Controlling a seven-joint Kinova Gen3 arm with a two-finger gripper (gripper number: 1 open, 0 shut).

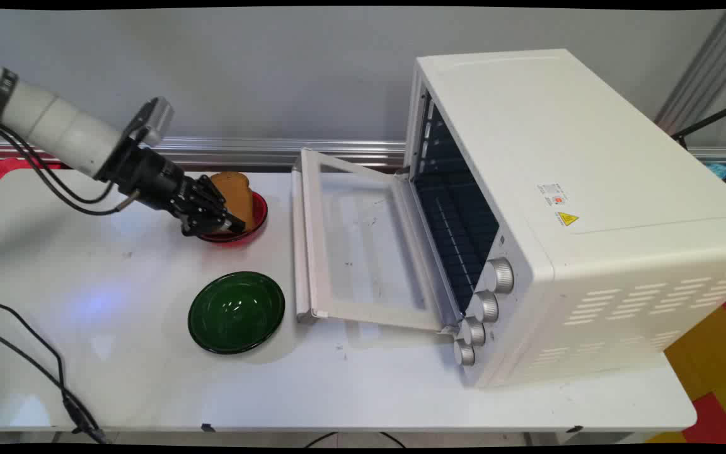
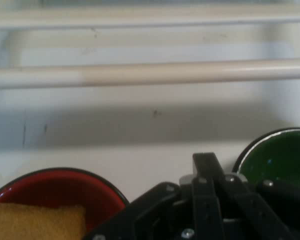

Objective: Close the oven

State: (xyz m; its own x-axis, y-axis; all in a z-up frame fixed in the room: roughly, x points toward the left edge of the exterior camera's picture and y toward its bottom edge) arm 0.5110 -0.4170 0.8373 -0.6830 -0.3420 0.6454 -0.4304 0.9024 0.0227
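1. The black 2-finger pincer (image 1: 227,222) sits low over the near rim of the shallow red glass plate (image 1: 261,217), at the back left of the white bench (image 1: 117,353).
2. A tan slice of toast (image 1: 236,194) lies on that red plate, just beside the pincer; whether the fingers grip it, I cannot tell (in the hand view only the black linkage shows, with the toast (image 2: 37,220) off to its lower left).
3. A round dark green glass bowl (image 1: 237,312) stands on the bench nearer the camera, apart from the red plate.
4. To the right stands a white boxy toaster oven (image 1: 590,208) with 4 silver knobs (image 1: 481,309); its glass door (image 1: 363,246) lies folded down flat, the door's white bar handle (image 1: 300,246) pointing toward the 2 dishes.
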